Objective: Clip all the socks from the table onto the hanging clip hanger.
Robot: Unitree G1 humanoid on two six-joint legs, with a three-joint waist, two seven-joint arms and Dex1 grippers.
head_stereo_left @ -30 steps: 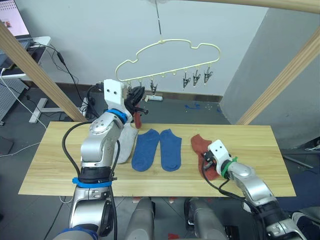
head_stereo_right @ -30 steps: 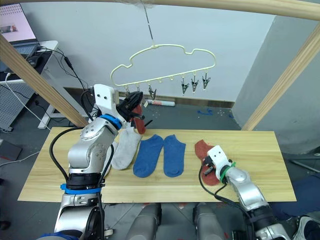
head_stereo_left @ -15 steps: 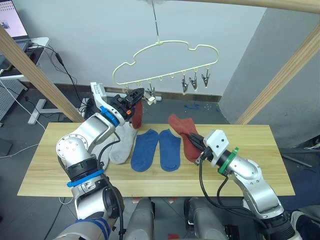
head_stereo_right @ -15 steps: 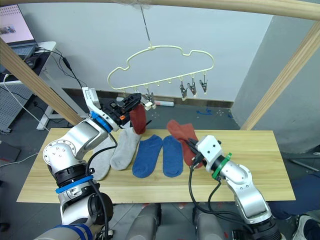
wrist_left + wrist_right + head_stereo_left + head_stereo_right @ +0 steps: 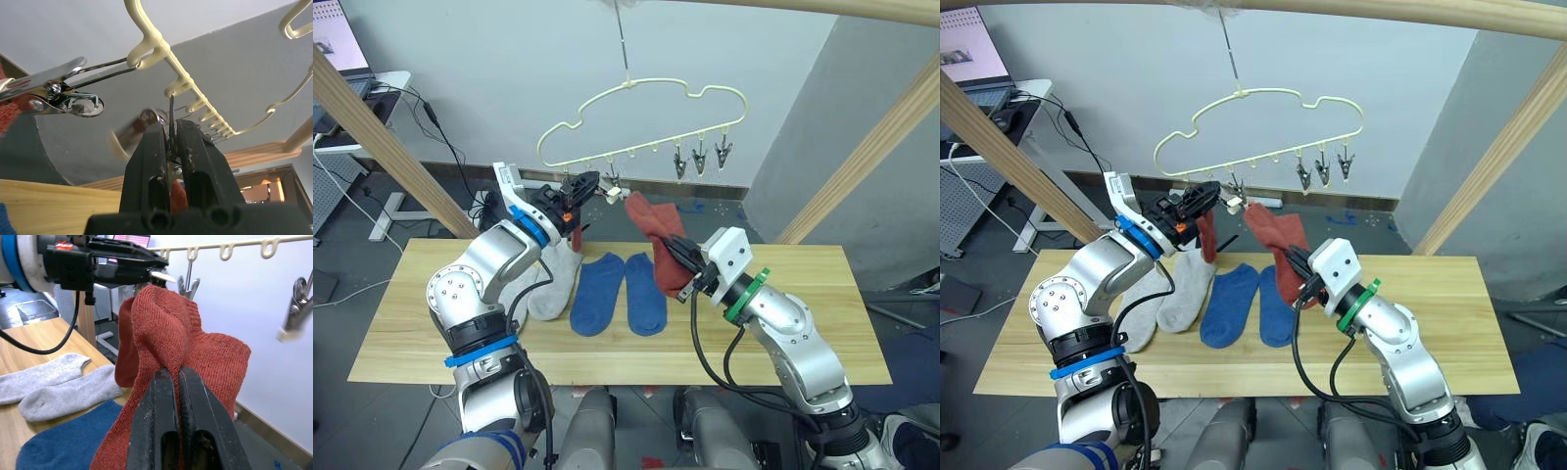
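Observation:
The pale yellow clip hanger (image 5: 636, 113) hangs over the table (image 5: 822, 294). My left gripper (image 5: 590, 182) is up at its left clips, shut on a metal clip (image 5: 170, 110). A rust red sock (image 5: 1205, 235) dangles just below it; a metal clip holds that sock. My right gripper (image 5: 679, 271) is shut on another rust red sock (image 5: 654, 227), lifted so that its top edge is close to a free clip (image 5: 611, 185). Two grey socks (image 5: 548, 279) and two blue socks (image 5: 599, 292) lie flat on the table.
Three more clips (image 5: 701, 157) hang free at the hanger's right end. Slanted wooden frame beams (image 5: 862, 157) stand on both sides, with a rail overhead. A desk with a laptop (image 5: 342, 49) and cables is at the back left.
My right gripper has lifted the rust red sock off the table and carried it up and left toward the clips. My left arm swung outward, its gripper staying at the left clips.

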